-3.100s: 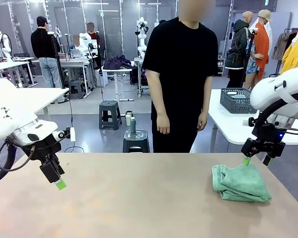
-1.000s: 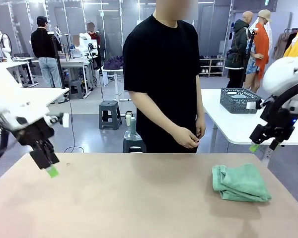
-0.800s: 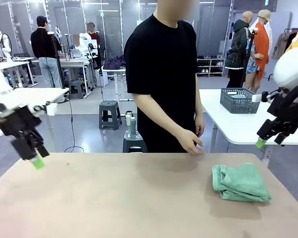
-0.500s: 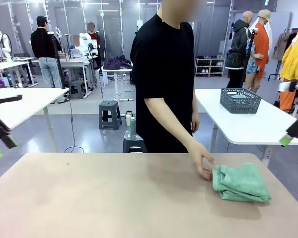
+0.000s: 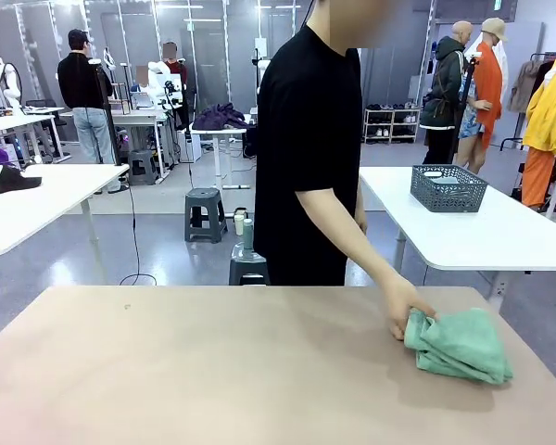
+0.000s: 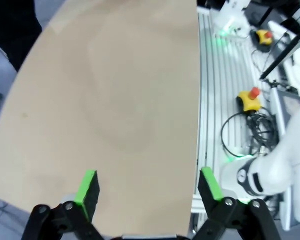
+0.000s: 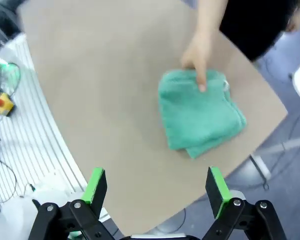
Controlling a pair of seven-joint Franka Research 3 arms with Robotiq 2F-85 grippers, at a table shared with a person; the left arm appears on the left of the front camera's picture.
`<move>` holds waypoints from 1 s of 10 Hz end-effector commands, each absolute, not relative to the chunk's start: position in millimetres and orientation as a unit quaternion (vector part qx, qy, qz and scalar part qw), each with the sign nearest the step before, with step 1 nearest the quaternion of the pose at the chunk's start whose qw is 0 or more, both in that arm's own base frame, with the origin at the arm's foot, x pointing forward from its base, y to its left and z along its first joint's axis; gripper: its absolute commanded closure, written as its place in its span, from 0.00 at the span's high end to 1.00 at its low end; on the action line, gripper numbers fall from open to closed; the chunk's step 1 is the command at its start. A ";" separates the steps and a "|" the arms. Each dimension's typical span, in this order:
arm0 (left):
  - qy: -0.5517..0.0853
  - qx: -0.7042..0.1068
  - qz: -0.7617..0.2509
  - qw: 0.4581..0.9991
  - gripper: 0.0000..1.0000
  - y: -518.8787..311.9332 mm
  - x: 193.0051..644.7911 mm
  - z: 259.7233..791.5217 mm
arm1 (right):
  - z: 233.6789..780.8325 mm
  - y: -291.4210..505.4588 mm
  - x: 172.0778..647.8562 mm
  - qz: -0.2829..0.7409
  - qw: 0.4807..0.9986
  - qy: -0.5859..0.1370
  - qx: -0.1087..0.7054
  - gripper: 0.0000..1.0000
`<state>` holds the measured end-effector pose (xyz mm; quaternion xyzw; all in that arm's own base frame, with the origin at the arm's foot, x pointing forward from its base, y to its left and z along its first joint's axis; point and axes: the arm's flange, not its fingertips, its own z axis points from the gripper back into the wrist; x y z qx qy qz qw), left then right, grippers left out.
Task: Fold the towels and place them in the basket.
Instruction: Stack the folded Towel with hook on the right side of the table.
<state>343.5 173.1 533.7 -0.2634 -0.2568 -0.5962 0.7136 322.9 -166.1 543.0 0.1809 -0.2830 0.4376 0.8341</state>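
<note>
the right gripper [image 7: 156, 187], spread empty, hangs high; well ahead of it a person's hand [image 7: 197, 54] grips the folded towel [image 7: 200, 115]. left gripper [image 6: 149, 186] also spread. descending now risks striking the hand.

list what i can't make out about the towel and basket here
- Towel, front view: the person's hand covers its near-left edge, so the grip is hidden.
- Towel size: the folds hide how big it is opened out.
- Basket, front view: its mesh walls hide the inside; the contents are too small to tell.
</note>
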 end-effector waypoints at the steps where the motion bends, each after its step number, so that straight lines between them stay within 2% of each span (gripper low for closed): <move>1: -0.284 -0.312 -0.589 0.689 1.00 206.5 345.6 535.1 | 533.4 -197.0 315.4 0.511 0.775 -0.293 0.229 1.00; 5: -0.279 -0.468 -0.472 0.693 1.00 272.0 323.6 513.6 | 516.9 -241.0 309.0 0.409 0.805 -0.291 0.317 1.00; 7: -0.284 -0.519 -0.413 0.692 1.00 300.5 312.1 492.1 | 507.5 -264.3 310.3 0.357 0.809 -0.287 0.367 1.00; 8: -0.265 -0.552 -0.373 0.697 1.00 314.8 309.1 478.8 | 502.0 -273.8 312.4 0.329 0.810 -0.279 0.398 1.00; 10: -0.282 -0.558 -0.270 0.732 1.00 330.0 310.5 457.1 | 490.5 -281.3 319.0 0.286 0.804 -0.259 0.453 1.00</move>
